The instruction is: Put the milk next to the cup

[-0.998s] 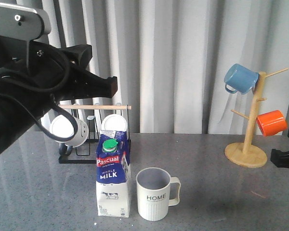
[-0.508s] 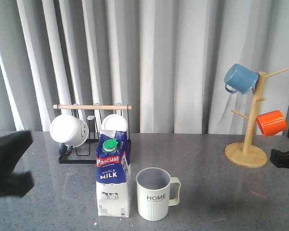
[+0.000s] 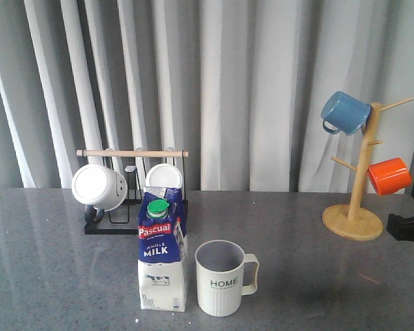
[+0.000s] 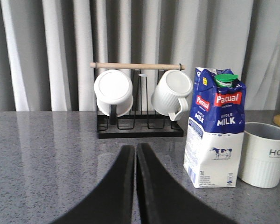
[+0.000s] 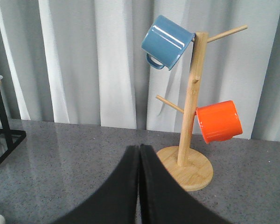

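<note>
The left gripper (image 4: pixel 136 154) has its fingers pressed together on nothing, low over the grey table (image 4: pixel 46 140). Ahead of it and off to one side the milk (image 4: pixel 215 128) stands upright, the cup (image 4: pixel 264 154) just beside it on the carton's far side, barely apart. Straight beyond the fingertips a black rack (image 4: pixel 139 128) holds two white mugs (image 4: pixel 113 92). The right gripper (image 5: pixel 139 154) is likewise closed and empty; ahead of it a wooden mug tree (image 5: pixel 189 112) carries a blue mug (image 5: pixel 167 41) and an orange mug (image 5: pixel 218 121).
</note>
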Tool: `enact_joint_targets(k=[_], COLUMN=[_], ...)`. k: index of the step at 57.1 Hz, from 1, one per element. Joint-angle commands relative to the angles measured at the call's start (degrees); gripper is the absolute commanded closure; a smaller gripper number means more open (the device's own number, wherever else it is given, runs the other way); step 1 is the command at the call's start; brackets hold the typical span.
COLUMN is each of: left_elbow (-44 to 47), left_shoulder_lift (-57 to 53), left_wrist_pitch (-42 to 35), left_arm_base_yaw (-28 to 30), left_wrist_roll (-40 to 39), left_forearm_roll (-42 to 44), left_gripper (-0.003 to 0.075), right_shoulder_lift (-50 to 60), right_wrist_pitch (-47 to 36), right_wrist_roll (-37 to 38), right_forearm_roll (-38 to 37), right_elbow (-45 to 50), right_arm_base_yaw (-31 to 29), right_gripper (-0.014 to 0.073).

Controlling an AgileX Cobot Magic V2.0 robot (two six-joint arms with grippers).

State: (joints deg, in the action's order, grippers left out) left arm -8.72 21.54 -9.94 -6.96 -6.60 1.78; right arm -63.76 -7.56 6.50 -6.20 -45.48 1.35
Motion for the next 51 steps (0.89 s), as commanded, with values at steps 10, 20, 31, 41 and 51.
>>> enact_joint_targets(k=[10, 20, 31, 41, 51], left_elbow=[5.4, 9.0, 9.0, 9.0, 9.0], left_shoulder_lift=[-11.8, -20.1, -23.0, -23.0, -23.0], left_wrist_pitch=[-4.1, -3.7, -1.6, 0.0, 4.1], left_arm_base_yaw=[7.4, 9.7, 9.7, 9.6, 9.6], left_wrist_roll=[-2.2, -2.2, -2.0, -1.7, -0.4], left_forearm_roll=[2.0, 2.1, 4.0, 3.6, 3.2], left_gripper=[0.0726, 0.0726, 0.0726, 0.0726, 0.0726], right_shoulder_lift=[0.9, 0.9, 0.9, 0.9, 0.9], right_wrist_pitch=[-4.3, -4.3, -4.4, -4.3, -4.3], right_wrist_roll=[-0.2, -0.2, -0.2, -0.2, -0.2], right_forearm_roll=[0.0, 0.0, 0.0, 0.0, 0.0], right_elbow=[-1.8, -1.8, -1.8, -1.8, -1.8], right_arm_base_yaw=[0.2, 0.2, 0.2, 0.2, 0.2], right_gripper=[0.0602, 0.0602, 0.0602, 0.0602, 0.0602])
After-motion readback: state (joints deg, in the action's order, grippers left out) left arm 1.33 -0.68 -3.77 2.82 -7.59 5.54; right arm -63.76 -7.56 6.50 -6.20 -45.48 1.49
